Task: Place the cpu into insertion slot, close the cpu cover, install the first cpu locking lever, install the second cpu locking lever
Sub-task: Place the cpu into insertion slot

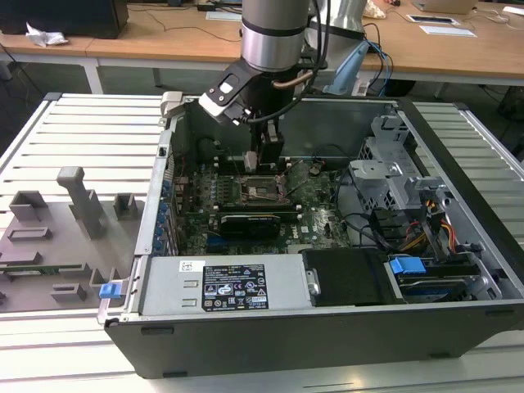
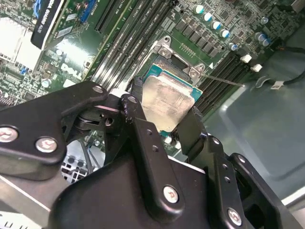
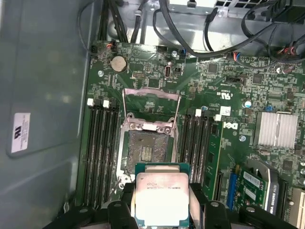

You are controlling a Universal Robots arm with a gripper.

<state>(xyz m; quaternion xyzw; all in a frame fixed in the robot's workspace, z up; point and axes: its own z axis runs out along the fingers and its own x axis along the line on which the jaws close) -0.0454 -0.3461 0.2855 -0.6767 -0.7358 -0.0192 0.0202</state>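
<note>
My gripper [image 3: 162,212] is shut on the cpu [image 3: 162,193], a flat square chip with a silver-grey top, one black finger on each of two opposite edges. The cpu [image 2: 167,102] hangs just above the green motherboard and overlaps one edge of the insertion slot [image 3: 145,150], whose dark pin field lies bare inside its silvery frame. The cpu cover [image 3: 151,102] is swung up and back from the slot. In the exterior view my gripper [image 1: 266,160] reaches down into the open computer case, right over the insertion slot [image 1: 266,193].
Long memory slots [image 3: 100,152] flank the socket on both sides. A black graphics card [image 1: 250,223] lies in front of it, and a finned heatsink [image 3: 279,129] sits nearby. Black cables [image 3: 190,40] cross the board's far edge. The grey case wall [image 3: 43,95] stands close by. A power supply [image 1: 221,282] fills the case front.
</note>
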